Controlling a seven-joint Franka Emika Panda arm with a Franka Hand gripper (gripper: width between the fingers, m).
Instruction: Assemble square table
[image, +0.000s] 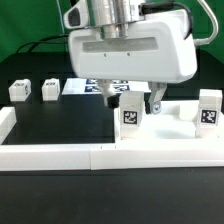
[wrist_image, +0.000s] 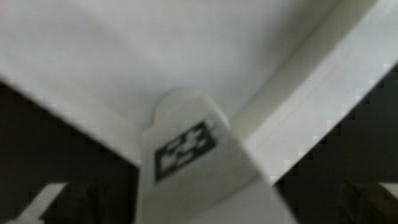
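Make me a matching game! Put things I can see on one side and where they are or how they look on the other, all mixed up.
Things:
1. middle leg
2. marker board
3. border wall
4. pincer

Places or states:
A. lying flat on the black table
B. open, holding nothing
C. standing upright just under the pincer
D. long and white, running along the front

Pairs: 1-C, 2-A, 3-D, 4-B
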